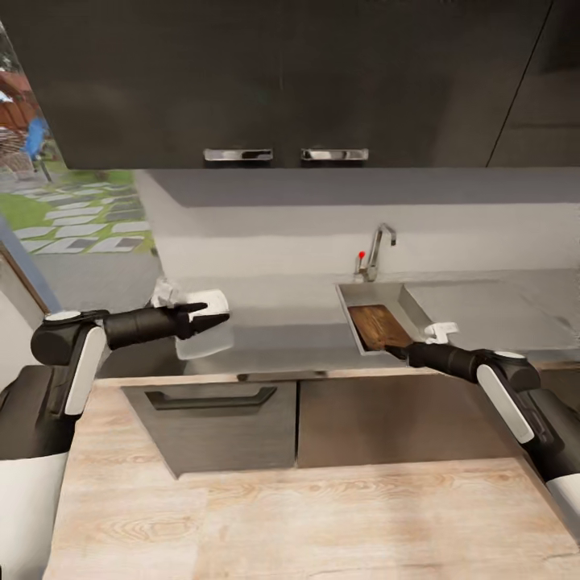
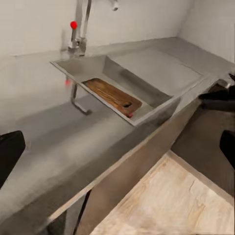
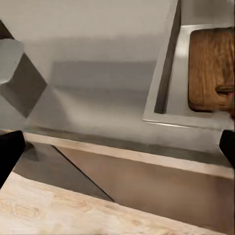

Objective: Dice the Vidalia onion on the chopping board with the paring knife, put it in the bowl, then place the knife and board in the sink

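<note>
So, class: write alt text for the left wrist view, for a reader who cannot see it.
A dark brown chopping board lies inside a stainless-steel sink set in a grey countertop. A chrome tap with a red knob stands behind the basin; light wood floor shows below.

No text, label, brand, number or sign can be read in any view.
</note>
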Controlling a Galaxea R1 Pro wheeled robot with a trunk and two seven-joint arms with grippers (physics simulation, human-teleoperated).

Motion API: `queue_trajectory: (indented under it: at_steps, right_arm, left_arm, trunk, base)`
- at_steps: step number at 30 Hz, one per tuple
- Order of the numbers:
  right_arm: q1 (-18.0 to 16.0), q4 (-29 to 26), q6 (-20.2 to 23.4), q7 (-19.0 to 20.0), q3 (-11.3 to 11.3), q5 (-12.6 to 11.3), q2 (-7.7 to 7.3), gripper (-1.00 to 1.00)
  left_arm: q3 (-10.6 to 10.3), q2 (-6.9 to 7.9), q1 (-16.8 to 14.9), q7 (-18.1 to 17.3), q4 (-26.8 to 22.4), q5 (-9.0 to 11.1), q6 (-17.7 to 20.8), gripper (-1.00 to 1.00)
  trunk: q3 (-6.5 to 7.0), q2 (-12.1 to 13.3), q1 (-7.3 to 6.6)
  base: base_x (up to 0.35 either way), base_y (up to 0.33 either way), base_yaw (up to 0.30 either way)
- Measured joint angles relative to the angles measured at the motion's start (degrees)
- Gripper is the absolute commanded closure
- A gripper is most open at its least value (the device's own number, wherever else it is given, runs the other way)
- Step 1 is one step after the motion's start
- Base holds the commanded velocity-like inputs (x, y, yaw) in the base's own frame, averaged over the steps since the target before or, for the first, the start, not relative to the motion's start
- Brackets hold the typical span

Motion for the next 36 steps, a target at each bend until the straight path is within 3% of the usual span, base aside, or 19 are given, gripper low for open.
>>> queue_trajectory:
  at_steps: [1, 2, 4, 9, 13, 15, 16, 17, 18, 19, 20, 21, 24, 26, 29, 32, 34, 35, 36]
  right_arm:
    - [0.0, -0.01, 0.04, -1.09, -0.02, -0.04, 0.01, -1.0]
    - [0.1, 0.15, 0.04, -4.78, -0.02, -0.02, 0.01, -1.0]
    - [1.05, 0.37, 0.12, -10.11, 0.04, -0.1, 0.01, -1.0]
    - [5.77, 2.94, 0.12, -18.4, 0.16, -0.3, 0.02, -1.0]
    - [7.99, 10.66, 0.02, -21.03, 0.2, -0.1, 0.1, -1.0]
    - [8.39, 22.07, -1.75, -21.66, 0.3, -0.03, 0.46, -1.0]
    - [8.44, 26.99, -4.39, -21.7, 0.34, 0.01, 0.67, -1.0]
    - [8.42, 28.61, -5.18, -21.71, 0.44, -0.07, 0.71, -1.0]
    - [8.46, 33.45, -7.71, -21.72, 1.54, 0.0, 0.83, -1.0]
    - [8.44, 35.08, -8.33, -21.72, 2.06, -0.08, 0.91, -1.0]
    - [8.47, 40.49, -10.67, -21.77, 4.34, -0.03, 1.42, -1.0]
    - [8.45, 42.53, -11.55, -21.78, 5.01, -0.04, 1.63, -1.0]
    - [8.46, 54.51, -18.72, -21.84, 7.22, 0.07, 3.14, -1.0]
    - [8.46, 64.22, -22.13, -22.11, 7.6, 0.29, 5.59, -1.0]
    - [8.64, 71.08, -24.68, -22.62, 7.75, 0.44, 7.37, -1.0]
    - [10.96, 74.5, -27.67, -23.35, 7.82, 0.48, 8.98, -1.0]
    - [13.97, 75.52, -28.98, -24.18, 7.81, 0.48, 9.81, -1.0]
    - [17.7, 75.95, -30.87, -26.35, 7.88, 0.47, 11.94, -1.0]
    - [22.22, 76.12, -31.68, -27.24, 7.78, 0.42, 12.8, -1.0]
  left_arm:
    - [0.02, 0.02, 0.15, 1.33, 0.1, 0.14, 0.43, -1.0]
    - [0.11, 0.04, 1.1, 6.28, 0.34, 0.07, 1.84, -1.0]
    - [0.16, 0.06, 3.49, 11.25, 0.48, 0.03, 4.3, -1.0]
    - [0.18, 0.12, 10.26, 13.37, 1.8, 0.1, 5.14, -1.0]
    - [0.18, 0.11, 13.71, 13.5, 11.94, -0.16, 4.53, -1.0]
    - [0.17, 0.11, 14.85, 13.41, 27.86, -0.29, -1.39, -1.0]
    - [0.16, 0.18, 15.11, 13.41, 35.89, -0.23, -7.07, -1.0]
    - [0.15, 0.22, 15.15, 13.4, 38.72, -0.1, -8.77, -1.0]
    - [0.1, 0.43, 15.25, 13.43, 46.07, -0.14, -14.81, -1.0]
    - [0.06, 0.44, 15.25, 13.42, 49.43, -0.2, -16.43, -1.0]
    - [-0.27, 0.26, 15.29, 14.95, 56.0, -0.25, -21.23, -1.0]
    - [-0.44, 0.14, 15.28, 15.9, 58.97, -0.3, -22.41, -1.0]
    - [-2.18, -1.37, 15.32, 25.57, 69.98, -0.62, -26.82, -1.0]
    - [-3.05, -2.04, 15.35, 30.04, 78.88, -0.55, -28.83, -1.0]
    - [-3.19, -2.24, 15.44, 31.53, 84.53, -0.39, -31.54, -1.0]
    - [-3.39, -2.33, 18.29, 32.7, 86.94, -0.4, -33.61, -1.0]
    - [-3.58, -2.6, 21.5, 35.63, 87.63, -0.46, -34.18, -1.0]
    - [-3.41, -3.26, 24.71, 41.96, 87.95, -0.3, -34.44, -1.0]
    - [-3.6, -3.64, 28.91, 43.16, 88.01, -0.39, -34.47, -1.0]
  trunk:
    - [0.05, -0.01, 0.0]
    - [0.13, -0.01, 0.0]
    - [0.28, -0.02, -0.02]
    - [0.66, -0.01, -0.03]
    - [0.92, 0.0, -0.03]
    - [1.05, 0.01, 0.01]
    - [1.11, -0.01, -0.03]
    - [1.19, -0.01, -0.03]
    - [1.25, -0.03, -0.04]
    - [1.34, 0.0, -0.02]
    - [1.4, -0.03, -0.04]
    - [1.49, 0.0, -0.02]
    - [1.7, -0.02, -0.04]
    - [1.88, -0.02, -0.04]
    - [2.17, -0.03, -0.03]
    - [2.45, -0.03, -0.03]
    - [2.62, -0.03, -0.04]
    - [2.77, -0.03, 0.01]
    - [2.81, -0.02, -0.05]
  base:
    - [-0.293, 0.0, 0.0]
    - [-0.279, 0.0, 0.0]
    - [-0.185, 0.0, 0.0]
    - [-0.03, 0.0, 0.0]
    - [-0.002, 0.0, 0.0]
    - [0.0, 0.0, 0.0]
    - [0.0, 0.0, 0.0]
    - [0.0, 0.0, 0.0]
    - [0.0, 0.0, 0.0]
    - [0.0, 0.0, 0.0]
    - [0.0, 0.0, 0.0]
    - [0.0, 0.0, 0.0]
    - [0.0, 0.0, 0.0]
    - [0.0, 0.0, 0.0]
    - [0.0, 0.0, 0.0]
    - [0.0, 0.0, 0.0]
    - [0.0, 0.0, 0.0]
    - [0.0, 0.0, 0.0]
    - [0.0, 0.0, 0.0]
